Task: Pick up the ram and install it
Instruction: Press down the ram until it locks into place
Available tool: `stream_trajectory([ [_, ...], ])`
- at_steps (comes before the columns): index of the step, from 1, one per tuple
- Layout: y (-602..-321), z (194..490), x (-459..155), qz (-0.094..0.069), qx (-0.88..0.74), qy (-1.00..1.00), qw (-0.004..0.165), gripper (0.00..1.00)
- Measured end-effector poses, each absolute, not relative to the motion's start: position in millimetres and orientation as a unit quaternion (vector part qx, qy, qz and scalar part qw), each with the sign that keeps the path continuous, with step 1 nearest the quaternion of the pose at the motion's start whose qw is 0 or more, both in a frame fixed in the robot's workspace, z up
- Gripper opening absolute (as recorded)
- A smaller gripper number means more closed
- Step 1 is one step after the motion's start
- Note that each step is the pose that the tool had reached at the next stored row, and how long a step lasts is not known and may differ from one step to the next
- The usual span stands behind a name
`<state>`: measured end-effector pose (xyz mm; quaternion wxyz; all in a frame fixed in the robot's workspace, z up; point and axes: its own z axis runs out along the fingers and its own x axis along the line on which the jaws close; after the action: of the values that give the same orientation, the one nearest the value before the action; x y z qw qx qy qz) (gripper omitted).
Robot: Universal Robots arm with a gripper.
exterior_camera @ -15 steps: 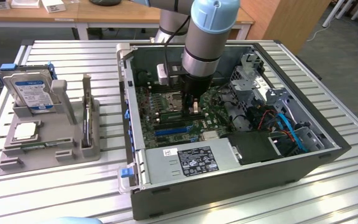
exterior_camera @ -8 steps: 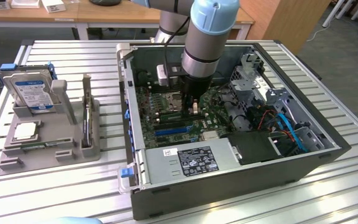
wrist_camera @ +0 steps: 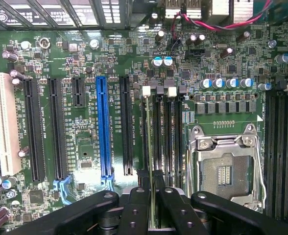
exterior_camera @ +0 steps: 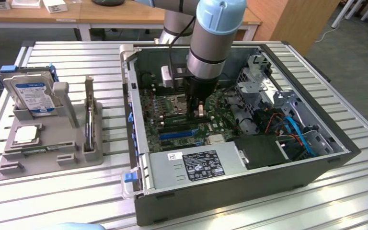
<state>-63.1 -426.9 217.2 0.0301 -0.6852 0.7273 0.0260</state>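
The ram (wrist_camera: pixel 148 147) shows edge-on in the wrist view as a thin green strip running along the DIMM slot with the white latch (wrist_camera: pixel 146 90). My gripper (wrist_camera: pixel 152 198) is shut on it, with one black finger (wrist_camera: pixel 140 200) pressed to each side. Whether the stick sits fully in the slot cannot be told. In the exterior view my gripper (exterior_camera: pixel 199 111) reaches straight down into the open computer case (exterior_camera: pixel 337 158), at the motherboard (exterior_camera: pixel 171 129) beside the CPU socket (exterior_camera: pixel 174 104).
Case walls surround the arm, with the power supply (exterior_camera: pixel 200 165) in front and a drive cage with blue and red cables (exterior_camera: pixel 293 132) at the exterior view's right. A grey holder (exterior_camera: pixel 50 158) at the left carries a hard drive (exterior_camera: pixel 34 93) and a silver CPU (exterior_camera: pixel 27 134).
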Motion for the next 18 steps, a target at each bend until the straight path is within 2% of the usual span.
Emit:
stream_trajectory([
  [18,-427.0,215.1,-63.0,0.026,-0.685,0.727,0.03,0.14],
])
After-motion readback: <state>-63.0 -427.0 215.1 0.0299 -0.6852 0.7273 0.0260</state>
